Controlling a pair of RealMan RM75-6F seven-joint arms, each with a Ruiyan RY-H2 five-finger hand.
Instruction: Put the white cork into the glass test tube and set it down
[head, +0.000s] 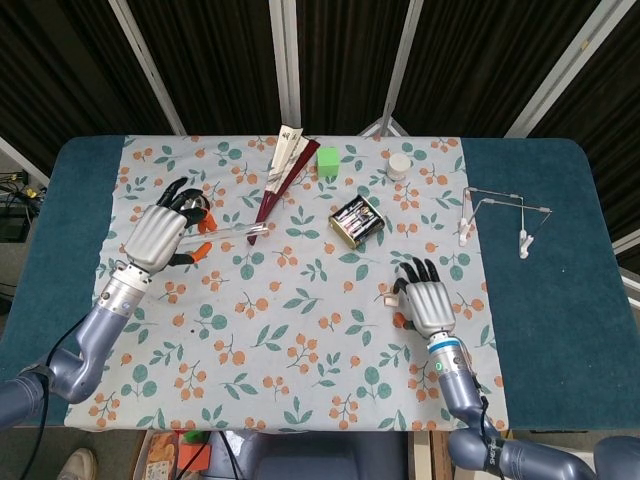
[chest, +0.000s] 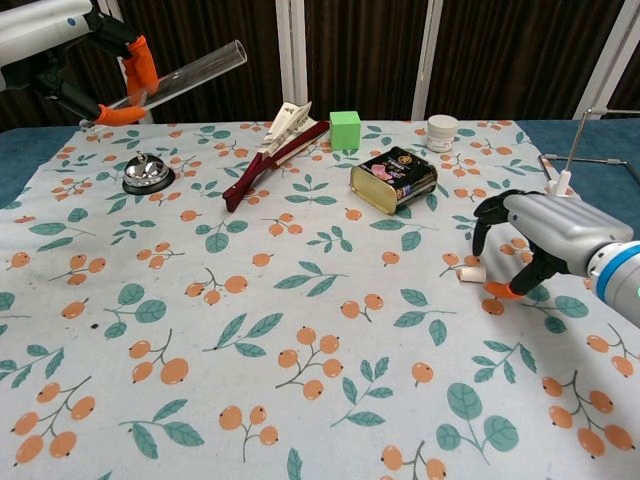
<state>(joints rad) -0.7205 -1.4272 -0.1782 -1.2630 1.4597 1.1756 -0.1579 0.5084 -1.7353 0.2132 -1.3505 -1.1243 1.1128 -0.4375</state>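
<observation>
**Desk:** What are the hands doing?

**Photographer:** The left hand is raised at ten o'clock and pinches the tube, a clear glass cylinder tilted with its open mouth toward one o'clock. It looks empty. The right hand hangs low at four o'clock, fingers spread and curved down, holding nothing.

**Desk:** And the cork?

**Photographer:** The cork, a small pale stub, lies on its side on the cloth, just at the right hand's fingertips; I cannot tell whether they touch it.

**Desk:** Any containers?

**Photographer:** At one o'clock from centre a dark tin lies closed. Its printed side carries a label too small to read. A small white jar stands capped toward one o'clock.

**Desk:** The rest?

**Photographer:** A green cube and a dark red folded fan sit at twelve o'clock, a metal bell at ten o'clock below the tube, and a wire rack at two o'clock on the blue table.
</observation>
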